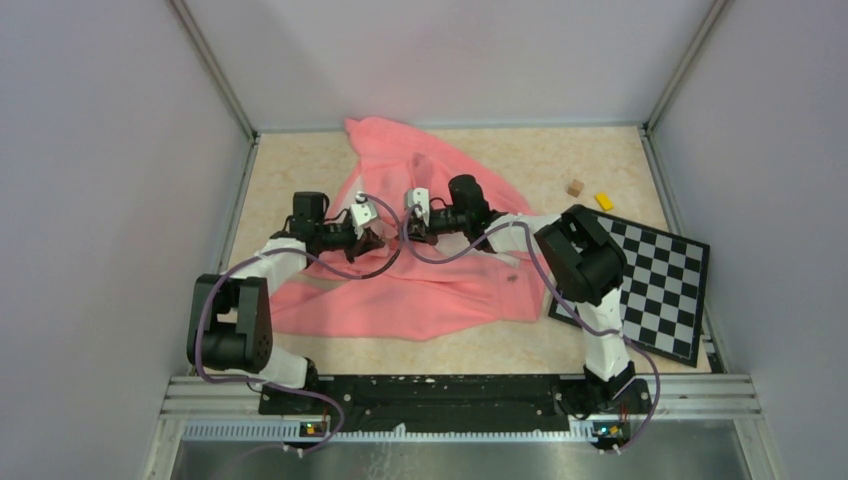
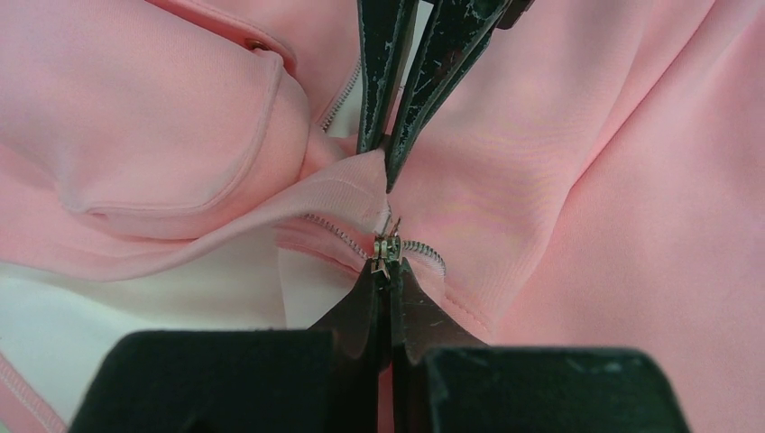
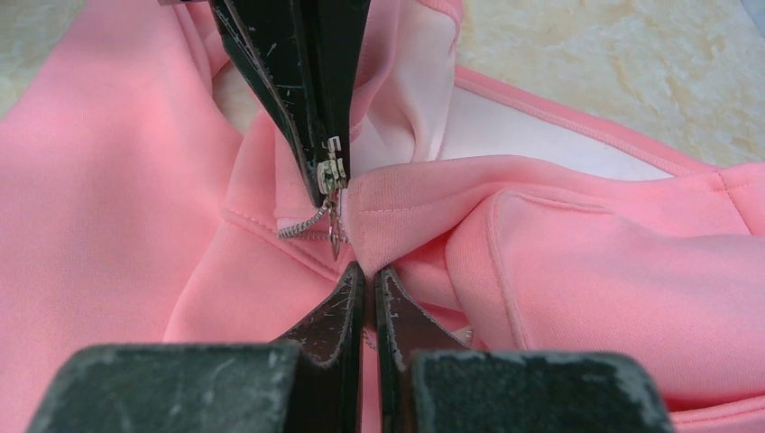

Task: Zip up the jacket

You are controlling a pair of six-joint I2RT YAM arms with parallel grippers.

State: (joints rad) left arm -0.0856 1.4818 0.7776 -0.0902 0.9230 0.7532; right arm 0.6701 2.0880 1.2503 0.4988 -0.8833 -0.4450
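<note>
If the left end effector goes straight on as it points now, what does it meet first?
Probably the jacket fold just past the zipper slider the left end effector grips, then the right end effector pinching that fold; depth is hard to judge.

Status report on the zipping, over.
Left gripper shut on zipper slider. Right gripper shut on jacket fabric beside it. Front open, lining showing. Nothing blocking.

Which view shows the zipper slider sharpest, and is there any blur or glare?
Right wrist: slider crisp, well lit, foreground blurred. Left wrist: slider fairly sharp, lining nearly washed out. Top external: even light, no strong glare, slider too small to see.
</note>
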